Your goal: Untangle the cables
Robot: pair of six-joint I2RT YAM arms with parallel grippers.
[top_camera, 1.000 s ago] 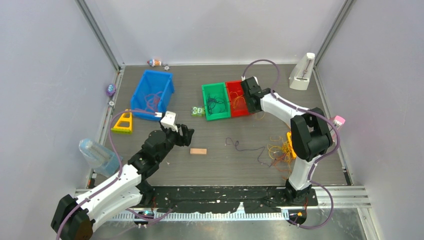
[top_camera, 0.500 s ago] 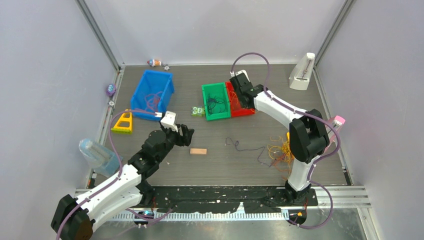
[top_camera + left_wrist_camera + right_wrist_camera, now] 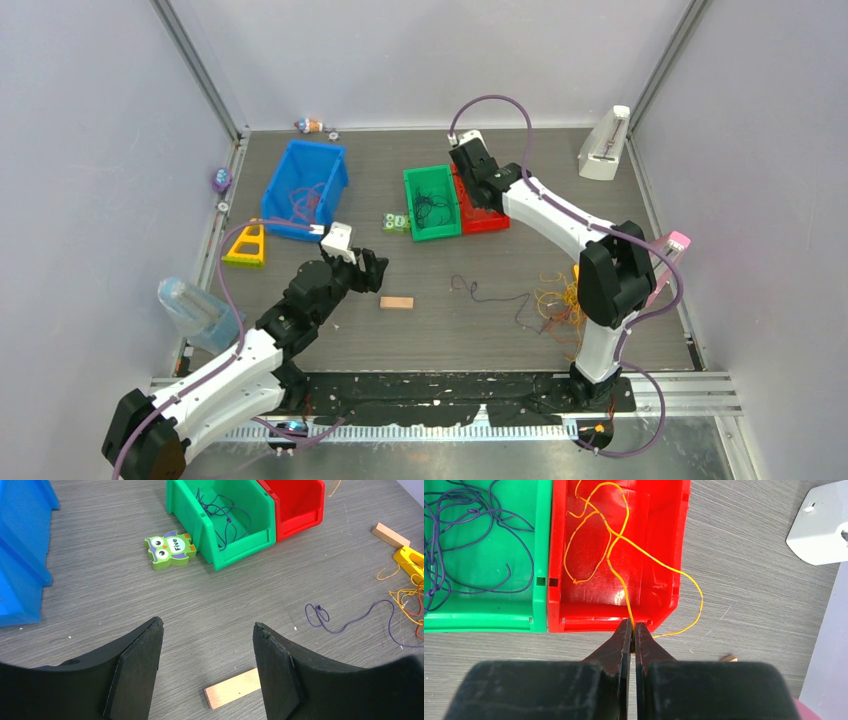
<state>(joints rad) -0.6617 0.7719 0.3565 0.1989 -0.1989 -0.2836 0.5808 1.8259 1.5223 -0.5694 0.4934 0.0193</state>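
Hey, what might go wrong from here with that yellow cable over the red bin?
The right gripper pinches the yellow cable only at its very tips, so it may slip out. One loop hangs outside the red bin, so pulling could snag it on the rim.

Yellow cable, red bin, purple cable, green bin, blue bin, grey wood-grain table, perhaps orange tangle.

Fixed camera, above and behind the arm bases, looks down over the whole grey wood-grain table. Left wrist camera looks low and forward; right wrist camera close, straight down. Both share the green plastic bin, its dark purple cables and the red plastic bin.
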